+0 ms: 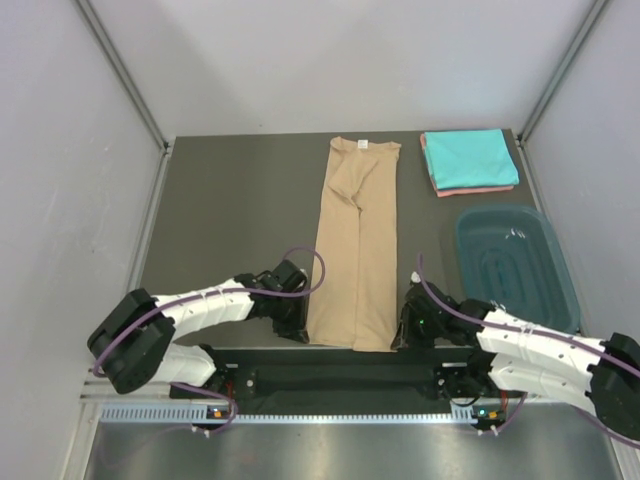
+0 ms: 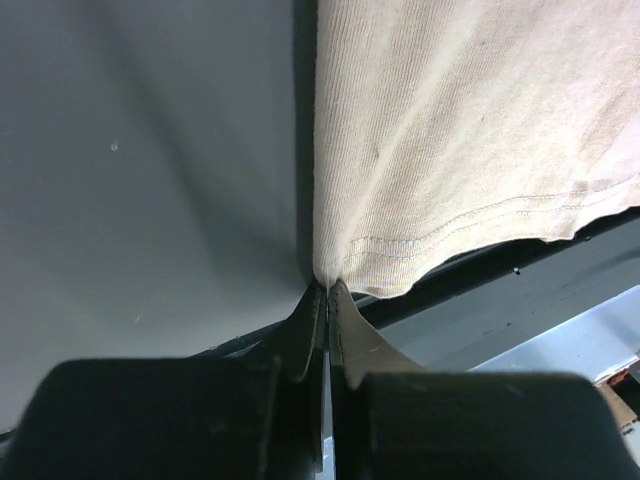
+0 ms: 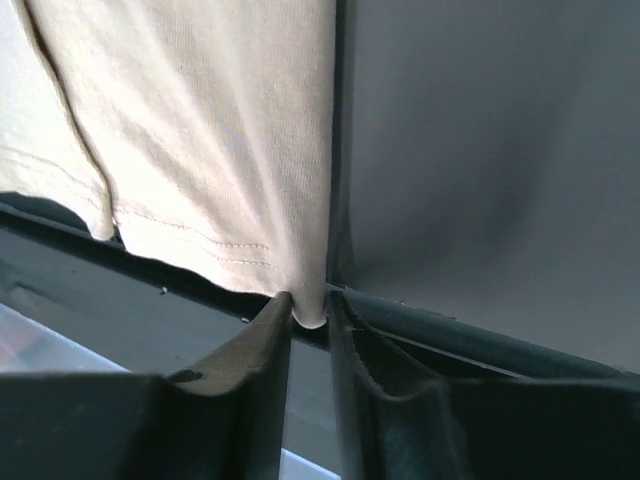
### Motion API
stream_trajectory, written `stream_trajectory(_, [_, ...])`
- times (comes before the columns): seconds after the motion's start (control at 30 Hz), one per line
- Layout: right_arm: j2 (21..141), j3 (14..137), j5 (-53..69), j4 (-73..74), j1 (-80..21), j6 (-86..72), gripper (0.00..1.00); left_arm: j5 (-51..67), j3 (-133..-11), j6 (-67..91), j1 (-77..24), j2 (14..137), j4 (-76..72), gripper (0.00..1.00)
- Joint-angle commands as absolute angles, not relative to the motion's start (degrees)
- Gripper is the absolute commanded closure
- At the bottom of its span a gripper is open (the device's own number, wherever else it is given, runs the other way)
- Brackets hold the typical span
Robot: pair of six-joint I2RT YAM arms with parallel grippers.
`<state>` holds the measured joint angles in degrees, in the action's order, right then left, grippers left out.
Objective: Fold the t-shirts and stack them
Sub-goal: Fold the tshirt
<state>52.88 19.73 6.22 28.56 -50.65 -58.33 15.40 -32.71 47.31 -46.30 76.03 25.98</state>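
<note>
Currently I see the long tan folded cloth t-shirt (image 1: 356,240) lying along the middle of the dark grey table (image 1: 230,220). My left gripper (image 2: 326,288) is pressed together, pinching its near-left hem corner. My right gripper (image 3: 312,305) stands slightly parted, with the near-right corner sitting in the gap.

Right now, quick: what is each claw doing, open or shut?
Left gripper: closed, pinching a corner of the tan t-shirt.
Right gripper: slightly open, the shirt's other near corner between its fingers.

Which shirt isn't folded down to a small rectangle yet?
The tan shirt: a long narrow strip down the middle of the table. The turquoise shirt and the pink shirt under it are compact rectangles stacked far right.
</note>
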Motion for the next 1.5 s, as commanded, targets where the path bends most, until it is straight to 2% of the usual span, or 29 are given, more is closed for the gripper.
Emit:
stream_trajectory(0.0, [51.6,19.4,6.9,27.1,-51.7,-58.9,0.85,15.7,-32.5,48.1,-46.6,75.0,24.2,1.0])
stream_trajectory(0.1, [50.9,19.3,7.2,26.8,-51.9,-58.9,1.0,15.7,-32.5,48.4,-46.6,74.4,24.5,1.0])
stream_trajectory(0.33, [46.1,18.5,6.6,30.8,-51.9,-59.2,1.0,16.3,-32.1,51.3,-47.5,71.4,24.6,1.0])
stream_trajectory(0.93, [43.4,20.2,6.0,34.8,-51.9,-57.6,1.0,13.5,-32.3,54.5,-50.3,71.5,28.2,1.0])
stream_trajectory(1.27, [49.3,26.6,4.6,34.8,-51.9,-54.0,1.0,11.8,-37.3,54.1,-50.1,73.7,28.5,1.0])
stream_trajectory(1.47, [57.6,32.8,3.6,35.5,-48.7,-47.8,1.0,9.2,-42.3,51.5,-48.7,77.8,30.9,1.0])
